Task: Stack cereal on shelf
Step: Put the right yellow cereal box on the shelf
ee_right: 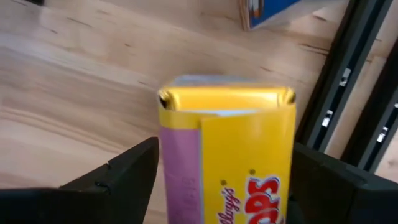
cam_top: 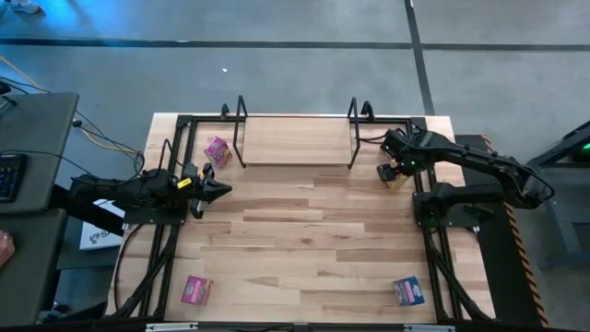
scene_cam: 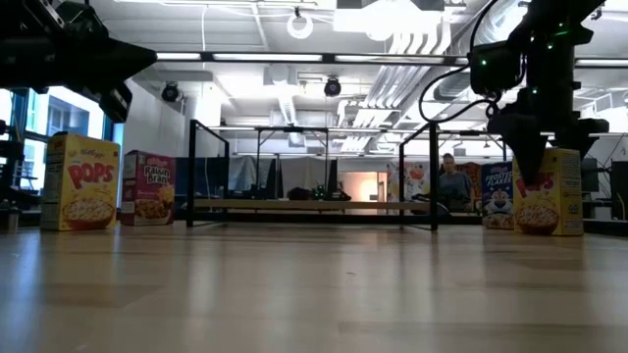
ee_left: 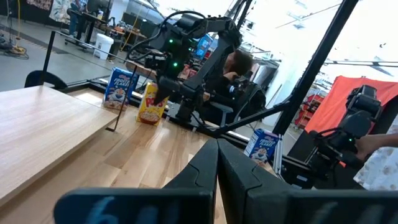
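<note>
A yellow cereal box (ee_right: 227, 155) stands upright by the table's right rail, past the shelf's right end. My right gripper (cam_top: 392, 172) points down over it, open. One finger (ee_right: 130, 171) stands at each broad side of the box top with hardly a gap. A blue box (scene_cam: 497, 208) stands just beyond it. The shelf (cam_top: 295, 140), a pale board between black loop frames, sits at the far middle. A pink box (cam_top: 217, 149) stands at its left end. My left gripper (cam_top: 217, 189) waits shut, held level at the left.
Another pink box (cam_top: 196, 290) lies near the front left and another blue box (cam_top: 408, 291) near the front right. A second yellow box (scene_cam: 83, 181) stands at the far left. Black arm rails (cam_top: 433, 249) run along both sides. The middle of the table is bare wood.
</note>
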